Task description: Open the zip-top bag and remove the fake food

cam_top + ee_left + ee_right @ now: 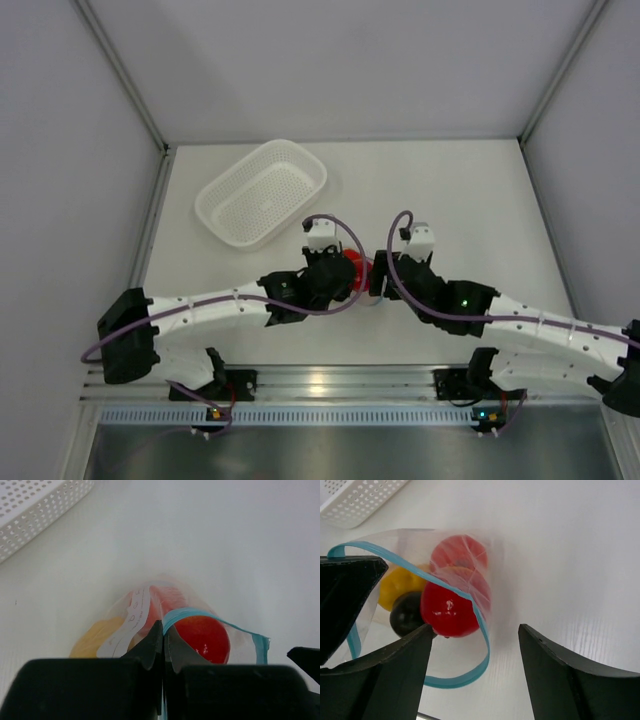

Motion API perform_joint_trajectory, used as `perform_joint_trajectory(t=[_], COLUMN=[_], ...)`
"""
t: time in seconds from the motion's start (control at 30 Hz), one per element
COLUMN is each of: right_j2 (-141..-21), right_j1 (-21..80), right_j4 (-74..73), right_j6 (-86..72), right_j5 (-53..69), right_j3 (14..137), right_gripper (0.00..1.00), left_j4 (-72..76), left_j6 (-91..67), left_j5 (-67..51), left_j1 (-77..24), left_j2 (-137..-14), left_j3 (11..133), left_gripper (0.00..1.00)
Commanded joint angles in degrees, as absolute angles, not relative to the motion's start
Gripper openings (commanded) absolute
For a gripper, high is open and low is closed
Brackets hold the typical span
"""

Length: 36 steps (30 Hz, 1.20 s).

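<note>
The left gripper (163,630) is pinched tight on the light blue zip strip (192,614) at one side of the zip-top bag (415,542). The right gripper (475,632) stands wide apart and holds nothing, with the other side of the strip looping between its fingers. The bag lies mid-table (470,200) between both grippers, its mouth gaping. Inside is the fake food: a red ball (449,611), a dark piece (406,616), a yellow piece (400,587), and the tomato (460,552) deepest. The white basket (262,192) sits far left, well apart.

White-shelled left arm (205,312) and right arm (540,328), black-jointed, each trailing a looped purple cable (345,232); a green light (463,300) glows on the right; fingers (560,675) are black wedges.
</note>
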<state>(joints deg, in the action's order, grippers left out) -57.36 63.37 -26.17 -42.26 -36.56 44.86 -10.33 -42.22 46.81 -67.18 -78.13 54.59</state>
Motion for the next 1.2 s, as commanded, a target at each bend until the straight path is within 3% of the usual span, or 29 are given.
perform_joint_trajectory(t=[0.0, 0.17, 0.4, 0.5, 0.57, 0.77, 0.8, 1.03, 1.17], right_j2=[-52.0, -49.7, -55.7, -59.0, -59.7, -59.7, -59.5, -64.3, -73.4], right_j1=[64.4, 64.3, 64.1, 63.7, 63.8, 63.7, 63.7, 63.5, 63.5], right_j4=[-27.1, -22.2, -17.8, -16.7, -13.7, -12.5, -15.5, -40.6, -55.3], right_j6=[-46.0, -50.1, -54.8, -56.6, -57.2, -56.3, -54.4, -37.4, -29.5], right_j5=[-40.3, -36.6, -39.1, -38.7, -37.4, -38.0, -38.8, -44.6, -46.0], right_j3=[43.2, 38.1, 37.0, 37.0, 35.8, 34.6, 36.6, 57.0, 71.1], right_gripper=[0.71, 0.73, 0.63, 0.47, 0.43, 0.06, 0.0, 0.0, 0.0], left_j4=[-7.8, -7.8, -7.7, -7.7, -7.8, -7.8, -7.8, -7.6, -7.7], left_j6=[-47.0, -54.0, -59.6, -60.5, -61.1, -62.5, -62.3, -59.8, -61.6], left_j5=[50.7, 54.0, 53.3, 54.4, 55.0, 55.9, 55.8, 49.8, 45.0], left_j1=[-67.2, -67.2, -67.3, -67.4, -67.5, -67.8, -67.8, -67.8, -67.8], left_j2=[-75.2, -73.8, -73.7, -72.9, -72.0, -70.1, -69.6, -66.0, -63.3], left_j3=[54.1, 52.4, 53.4, 52.8, 52.0, 50.5, 50.3, 46.9, 42.6], left_gripper=[0.0, 0.0, 0.0, 0.0, 0.0, 0.0, 0.0, 0.0, 0.0])
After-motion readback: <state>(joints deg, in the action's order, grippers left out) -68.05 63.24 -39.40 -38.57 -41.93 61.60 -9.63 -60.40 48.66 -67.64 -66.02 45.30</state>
